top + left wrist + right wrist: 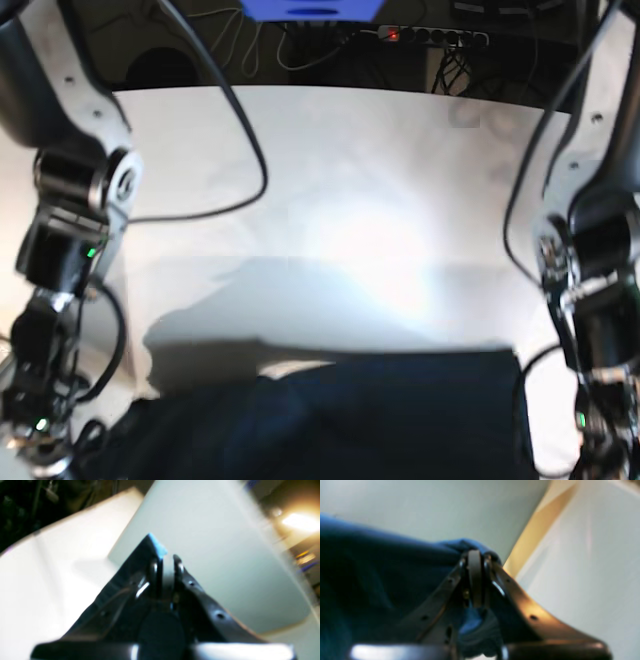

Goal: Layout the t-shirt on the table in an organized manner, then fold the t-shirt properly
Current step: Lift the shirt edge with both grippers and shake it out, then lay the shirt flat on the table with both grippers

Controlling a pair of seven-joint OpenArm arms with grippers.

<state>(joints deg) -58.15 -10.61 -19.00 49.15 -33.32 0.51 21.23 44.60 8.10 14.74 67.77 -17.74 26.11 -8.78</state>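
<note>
right hand (476,555) pinches shirt (330,415) corner | left hand (165,560) pinches opposite corner | you hold its long edge stretched between them over counter (350,180)

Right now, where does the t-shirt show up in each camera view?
Left wrist: a dark blue corner of the t-shirt at centre, pinched in the left pincer.
Right wrist: t-shirt fills the left half, bunched in the right pincer.
Base: t-shirt along the bottom edge.
Shared landmark: the white table.
</note>
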